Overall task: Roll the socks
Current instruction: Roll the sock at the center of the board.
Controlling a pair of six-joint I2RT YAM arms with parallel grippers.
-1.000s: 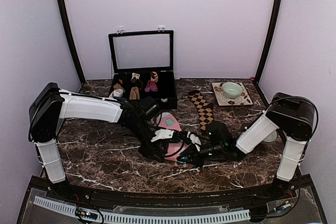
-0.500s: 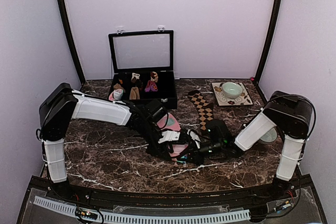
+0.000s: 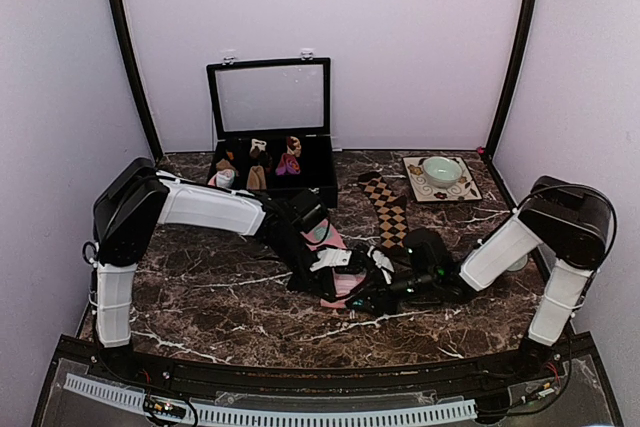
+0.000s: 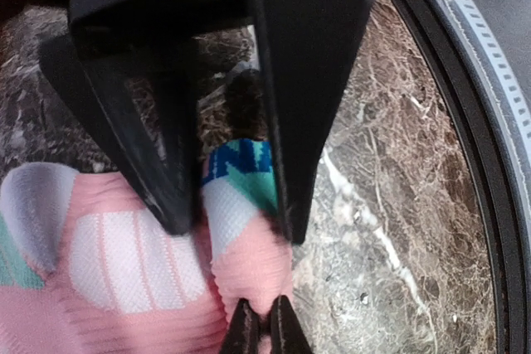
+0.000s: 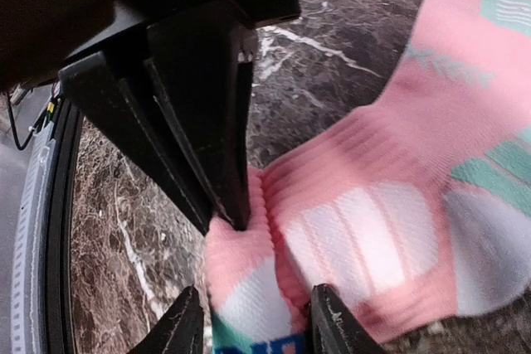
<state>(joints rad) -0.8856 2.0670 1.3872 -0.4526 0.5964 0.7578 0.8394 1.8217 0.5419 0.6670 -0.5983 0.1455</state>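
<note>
- Top view: a glossy dark marble table (image 3: 200,297), veined white. At centre the pink sock (image 3: 334,241), a soft knit with a mint patch, lies mostly hidden under the left arm (image 3: 210,209) and right arm (image 3: 500,252), which have white shells and black joints. Where the arms meet is a black tangle I cannot sort out. Just to the upper right, the brown checked sock (image 3: 388,209) lies flat, a long strip of tan diamonds.
- Upper centre, a black box (image 3: 325,193) with its clear lid raised holds bundles too small to make out. At upper right, a pale green bowl (image 3: 441,169) sits on a patterned square tile (image 3: 432,190).
- Left wrist view: the left gripper (image 4: 260,329), cut off by the bottom edge, is pinched tight on a ribbed pink fold. Above it the right gripper (image 4: 232,223) shows as two blurred black wedges, jaws apart, straddling the white, teal-lettered cuff.
- Right wrist view: the right gripper's tips at the bottom edge stand apart on either side of the bunched cuff. The left gripper's wedges meet on the fold at centre. Ribbing, white padded blocks and mint stripes spread to the right, where the frame cuts the sock off.
</note>
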